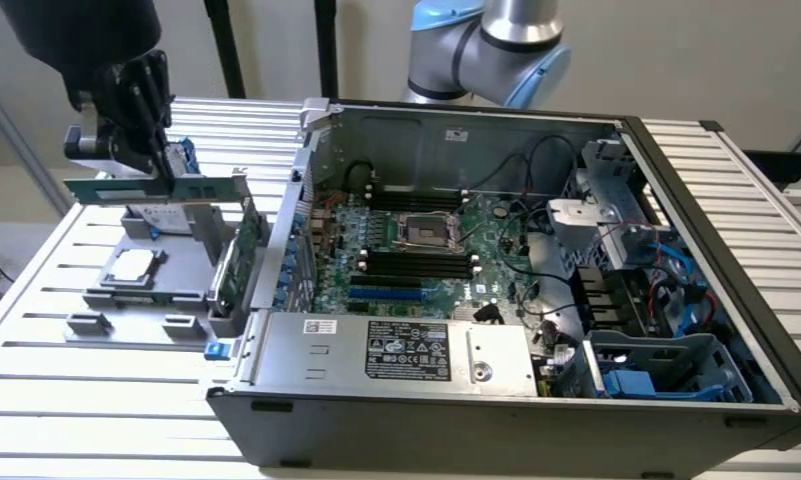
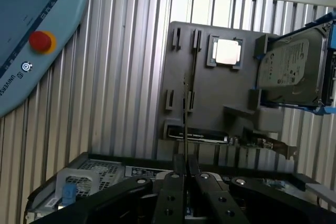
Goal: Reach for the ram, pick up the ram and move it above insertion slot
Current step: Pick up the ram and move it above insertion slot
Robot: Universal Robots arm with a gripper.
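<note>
The gripper hangs above the grey holder at the exterior view's left, fingers pinching the ram by its long top edge. The ram looks light, thin, stiff and fragile. The slot lies well apart, inside the case.

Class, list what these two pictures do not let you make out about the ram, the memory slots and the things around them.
- Wrist view: the ram stands edge-on in the gripper, so its chips are hidden.
- Exterior view: the insertion slots have end clips too small to judge.
- Wrist view: the teach pendant is cut off by the picture's edge.
</note>
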